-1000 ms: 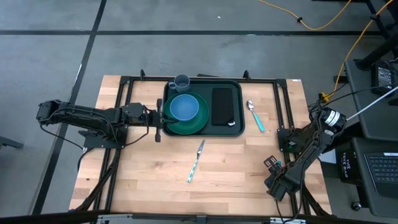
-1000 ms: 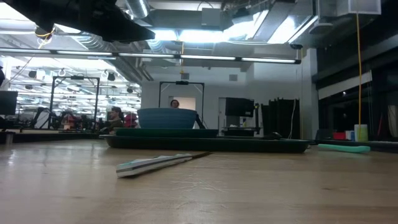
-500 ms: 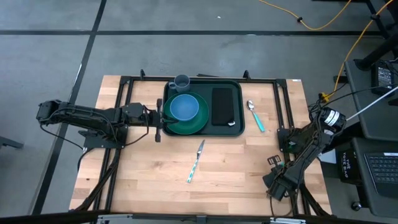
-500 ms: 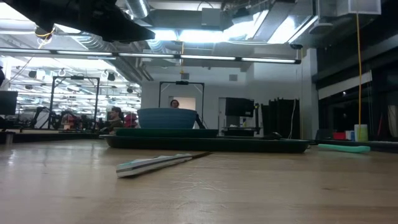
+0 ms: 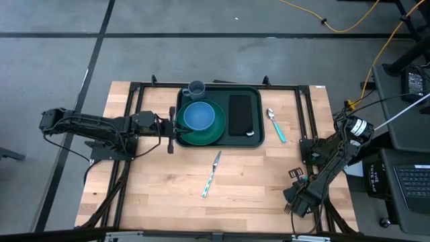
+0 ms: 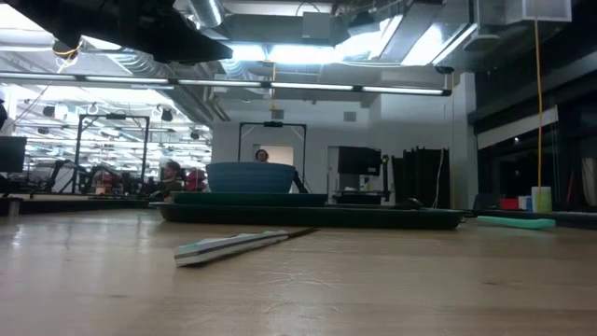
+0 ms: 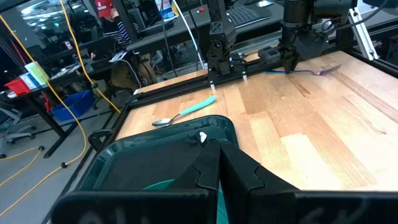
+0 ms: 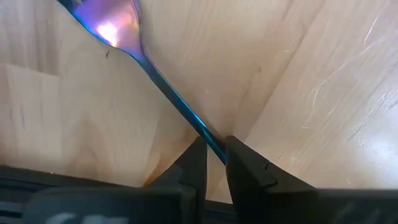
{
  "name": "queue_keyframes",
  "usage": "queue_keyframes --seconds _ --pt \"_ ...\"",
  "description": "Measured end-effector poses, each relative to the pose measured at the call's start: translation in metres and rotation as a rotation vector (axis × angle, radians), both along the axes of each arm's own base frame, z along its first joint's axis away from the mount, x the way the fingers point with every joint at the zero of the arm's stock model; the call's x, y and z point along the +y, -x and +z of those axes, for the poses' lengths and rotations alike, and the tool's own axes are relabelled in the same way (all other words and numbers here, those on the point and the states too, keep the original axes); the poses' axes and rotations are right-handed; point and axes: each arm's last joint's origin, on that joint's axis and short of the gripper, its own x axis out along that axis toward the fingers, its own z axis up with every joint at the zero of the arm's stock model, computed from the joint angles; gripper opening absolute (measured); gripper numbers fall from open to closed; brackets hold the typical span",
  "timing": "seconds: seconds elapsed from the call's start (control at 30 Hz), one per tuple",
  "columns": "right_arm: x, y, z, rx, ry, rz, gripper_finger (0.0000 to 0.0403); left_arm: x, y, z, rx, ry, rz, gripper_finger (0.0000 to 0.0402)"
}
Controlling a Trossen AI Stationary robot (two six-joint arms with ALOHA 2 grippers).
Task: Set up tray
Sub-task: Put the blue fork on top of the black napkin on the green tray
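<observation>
Right gripper (image 8: 211,158) had its 2 fingers pinched nearly closed on the fork (image 8: 163,84) handle, low on the thin shaft; it could twist loose when raised. Tray (image 5: 252,138) sat well away; left gripper (image 7: 219,180) was shut at its rim.

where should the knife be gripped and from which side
Judging by its pose, grip the knife across its teal handle, the end nearer the front edge, coming straight down. It lies flat on bare table, apart from the tray, so only its narrow sides offer purchase.

Knife (image 5: 211,174) and teal-handled spoon (image 5: 275,125) on bare wooden table (image 5: 248,181), well apart.
</observation>
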Motion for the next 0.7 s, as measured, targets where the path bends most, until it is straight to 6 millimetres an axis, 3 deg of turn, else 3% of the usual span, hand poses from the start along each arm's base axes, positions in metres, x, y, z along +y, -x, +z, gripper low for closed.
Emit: queue_keyframes --seconds 0.2,0.4,0.7 --pt "0.001 -0.010 0.006 -0.015 -0.003 0.045 0.0054 0.000 0.000 0.000 0.000 0.000 0.000 0.0005" --pt "-0.002 -0.035 0.012 -0.193 0.038 0.041 0.0053 0.000 0.000 0.000 0.000 -0.003 -0.001 0.0001" --pt "-0.018 -0.059 0.013 -0.246 0.031 -0.202 0.0054 0.000 0.000 0.000 0.001 -0.012 -0.002 0.0003"
